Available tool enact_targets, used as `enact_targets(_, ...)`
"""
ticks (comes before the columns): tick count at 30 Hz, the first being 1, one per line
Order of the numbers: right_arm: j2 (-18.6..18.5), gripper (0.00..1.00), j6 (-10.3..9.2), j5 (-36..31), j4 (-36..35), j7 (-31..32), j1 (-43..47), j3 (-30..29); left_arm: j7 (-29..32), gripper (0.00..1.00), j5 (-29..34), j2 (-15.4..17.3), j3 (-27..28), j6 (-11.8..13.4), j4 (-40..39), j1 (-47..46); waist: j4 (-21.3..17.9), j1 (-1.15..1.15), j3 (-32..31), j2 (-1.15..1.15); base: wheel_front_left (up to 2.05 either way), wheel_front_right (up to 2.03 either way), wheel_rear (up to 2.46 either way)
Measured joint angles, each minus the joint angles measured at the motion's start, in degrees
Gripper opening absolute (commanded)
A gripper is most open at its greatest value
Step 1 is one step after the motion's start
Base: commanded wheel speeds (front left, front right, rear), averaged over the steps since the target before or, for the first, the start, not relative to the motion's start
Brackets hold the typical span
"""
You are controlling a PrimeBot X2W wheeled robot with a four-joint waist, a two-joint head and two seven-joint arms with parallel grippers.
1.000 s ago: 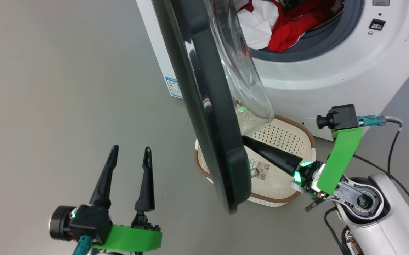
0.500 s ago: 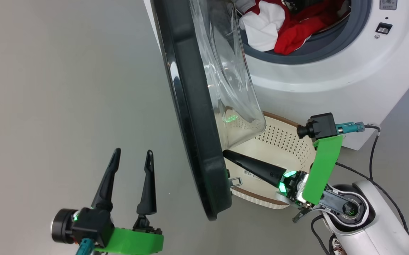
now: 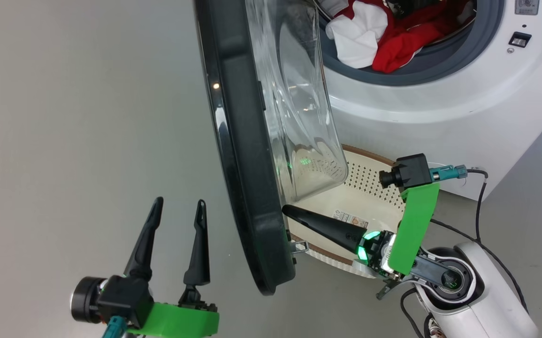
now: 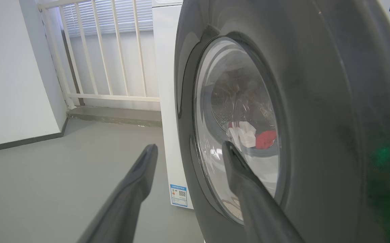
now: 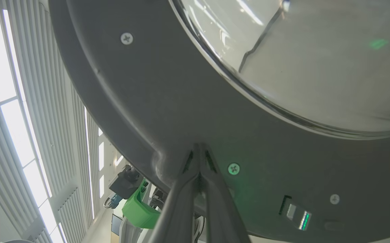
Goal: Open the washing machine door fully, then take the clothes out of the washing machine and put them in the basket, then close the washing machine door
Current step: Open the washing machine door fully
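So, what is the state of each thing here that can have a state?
washing machine door: open, standing out over the basket.
clothes: inside the washing machine.
basket: on the floor, no clothes inside.
left fingers: open, holding nothing.
right fingers: shut, tips against the door's inner rim.

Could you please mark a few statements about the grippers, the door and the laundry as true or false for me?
1. The left gripper is open and holds nothing. True.
2. The shut right gripper has its tips against the inner side of the washing machine door. True.
3. The door is closed. False: it stands open, edge-on in the head view.
4. The clothes lie in the basket. False: the red and white clothes are inside the washing machine; the basket shows just a paper label.
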Motion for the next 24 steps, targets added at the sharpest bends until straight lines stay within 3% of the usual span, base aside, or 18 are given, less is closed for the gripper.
enact_targets(6,0.4,0.0,0.0,-1.1,0.2,0.0,0.0,-0.7,0.0,1.0,-0.3,0.0,0.0,0.0,0.0,0.0,-0.4,0.0,0.0,0.0,0.0,0.0,0.0)
enact_targets(12,0.7,0.0,0.0,-7.8,-0.8,-2.3,0.5,-2.2,0.0,1.0,-0.5,0.0,0.0,0.0,0.0,0.0,-0.9,0.0,0.1,0.0,0.0,0.0,0.0)
enact_targets(14,0.8,0.29,0.0,-11.3,-1.6,-4.2,1.2,-3.3,0.0,1.0,-0.6,0.0,0.0,0.0,0.0,0.0,-1.0,0.0,0.0,0.0,0.0,0.0,0.0)
enact_targets(15,0.8,0.38,0.0,-13.1,-2.2,-4.9,1.4,-3.6,0.0,1.0,-0.6,0.0,0.0,0.0,0.0,0.0,-1.0,0.0,0.0,0.0,0.0,0.0,0.0)
enact_targets(16,1.0,0.44,0.0,-14.7,-3.0,-5.6,1.8,-4.1,0.0,1.0,-0.6,0.0,0.1,0.0,0.0,0.0,-1.1,0.0,0.0,0.0,0.0,0.0,0.0)
enact_targets(19,1.4,0.49,0.0,-19.7,-5.0,-8.6,3.3,-5.5,0.0,1.0,-0.6,0.0,0.2,0.0,0.0,0.0,-1.3,0.0,-0.3,0.0,0.0,0.0,0.0)
enact_targets(20,1.5,0.57,0.0,-21.9,-5.8,-9.7,3.8,-5.9,0.0,1.0,-0.7,0.0,0.3,0.0,0.0,0.0,-1.4,0.0,-0.4,0.0,0.0,0.0,0.0)
enact_targets(22,1.7,0.82,0.0,-25.3,-7.1,-11.3,4.9,-6.3,0.0,1.0,-0.9,0.0,0.6,0.0,0.0,0.3,-1.7,0.0,-0.6,0.0,0.0,0.0,0.0)
enact_targets(24,1.9,0.99,0.0,-29.1,-8.3,-13.3,6.2,-6.4,0.0,1.0,-0.9,0.0,1.0,0.0,0.0,0.4,-2.1,0.0,-0.9,0.0,0.0,0.0,0.0)
